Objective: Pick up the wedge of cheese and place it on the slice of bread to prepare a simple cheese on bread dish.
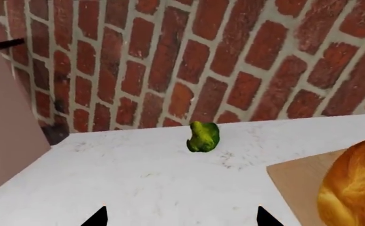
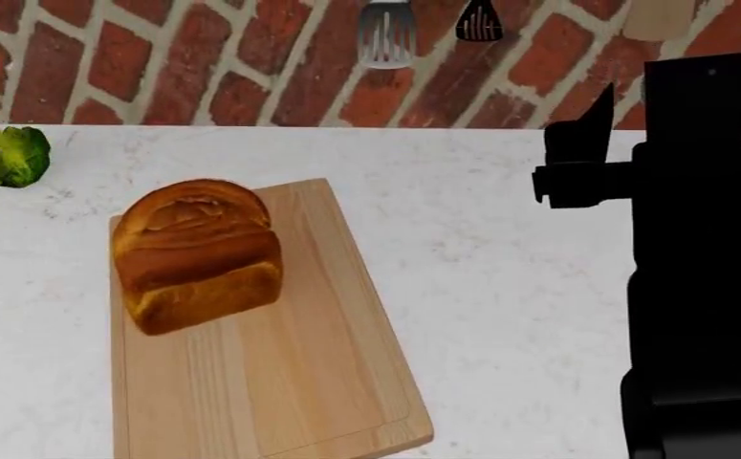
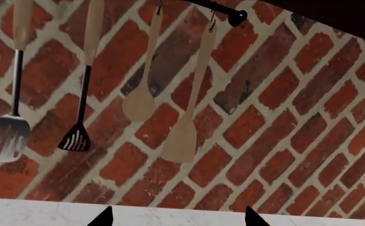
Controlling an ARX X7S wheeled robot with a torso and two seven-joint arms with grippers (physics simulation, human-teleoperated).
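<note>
Golden-brown domed slice of bread (image 2: 197, 251) sits on the light wooden cutting board (image 2: 294, 382); both tools' tips spread apart, empty

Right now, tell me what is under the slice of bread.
The slice of bread stands on a wooden cutting board, which lies on the white counter. The board beneath the bread is otherwise bare. No cheese shows in any view.
</note>
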